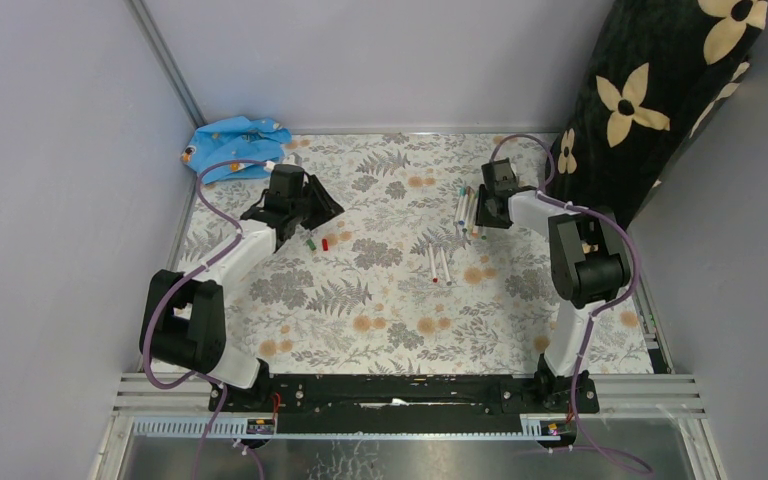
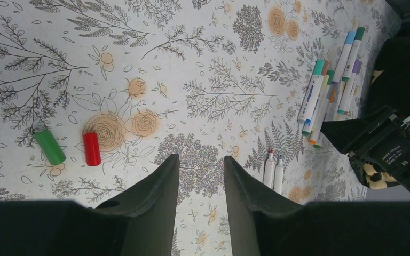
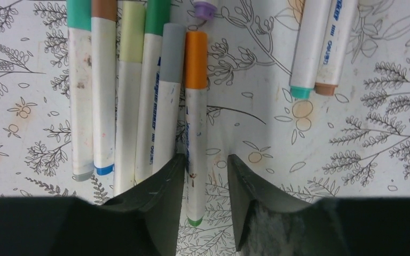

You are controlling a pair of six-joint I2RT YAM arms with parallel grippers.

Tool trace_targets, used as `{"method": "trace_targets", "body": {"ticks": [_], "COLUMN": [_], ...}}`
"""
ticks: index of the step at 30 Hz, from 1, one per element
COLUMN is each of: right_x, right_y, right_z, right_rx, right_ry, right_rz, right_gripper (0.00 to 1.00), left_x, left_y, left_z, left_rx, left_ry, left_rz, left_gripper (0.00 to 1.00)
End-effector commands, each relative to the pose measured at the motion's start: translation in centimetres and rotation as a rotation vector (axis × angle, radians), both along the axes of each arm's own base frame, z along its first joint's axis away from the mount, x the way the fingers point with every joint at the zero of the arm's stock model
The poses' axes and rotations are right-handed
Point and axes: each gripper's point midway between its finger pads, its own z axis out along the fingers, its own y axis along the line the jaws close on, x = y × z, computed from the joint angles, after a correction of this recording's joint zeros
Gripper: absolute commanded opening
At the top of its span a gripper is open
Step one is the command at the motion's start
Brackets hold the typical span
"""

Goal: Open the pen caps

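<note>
The left gripper (image 1: 320, 210) hangs above the floral tablecloth (image 1: 380, 310) with its jaws parted and nothing between them. In the left wrist view its two dark fingers (image 2: 157, 186) frame only bare printed cloth. Two loose pen caps lie on the cloth just ahead of it: a green cap (image 2: 49, 146) and a red cap (image 2: 91, 149), side by side and close together but not touching. Toward the middle of the table, two bare-tipped pens (image 1: 439, 265) lie parallel but not touching, apart from the rest.

Across the table, the right gripper (image 3: 206, 157) is down low over the main row of pens (image 1: 466, 210), its jaws likewise parted. An orange-capped pen (image 3: 195, 106) lies flat on the cloth, its white barrel running into the gap and close against one finger (image 3: 163, 186). Whether that finger touches it cannot be told, and the other finger stands off from the pen. On one side of it, five more capped pens lie packed barrel to barrel, with teal, brown, pale yellow, green and grey caps. A separate pair of pens (image 3: 320, 48) lies off to the other side.

A crumpled blue cloth (image 1: 235, 145) sits in the far left corner, and a black flowered cushion (image 1: 660, 90) leans at far right.
</note>
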Motion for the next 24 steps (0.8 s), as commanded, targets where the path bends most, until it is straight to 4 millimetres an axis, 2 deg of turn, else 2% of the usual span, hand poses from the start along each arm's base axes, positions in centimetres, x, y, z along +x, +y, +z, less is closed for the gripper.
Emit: {"method": "trace_targets", "body": {"ticks": [1,7,12,20,24], "right_x": [0.7,-0.3,-1.3,-2.3,-3.8], "right_y": [0.3,0.6,0.3,0.3,2.3], "right_z": [-0.2,-1.4,-1.1,4.5,7.3], "right_rx": [0.007,0.023,0.024,0.052,0.101], "right_ry": [0.026,0.084,0.088,-0.018,-0.054], "right_rz": [0.018,0.013,0.004,0.017,0.082], "right_gripper": [0.38,0.15,0.00,0.00,0.00], "left_x": [1.1,1.2,1.0,0.2,-0.5], "left_y": [-0.6,-0.8,-0.8,-1.4,-2.7], "left_z": [1.4,1.6,1.7,2.9,4.2], "left_rx": [-0.023,-0.030,-0.034,-0.069,-0.137], "left_ry": [-0.062,-0.062,-0.064,-0.093,-0.133], "left_rz": [-0.005,-0.009,-0.011,-0.056,-0.120], "left_gripper": [0.43,0.43,0.47,0.58,0.62]}}
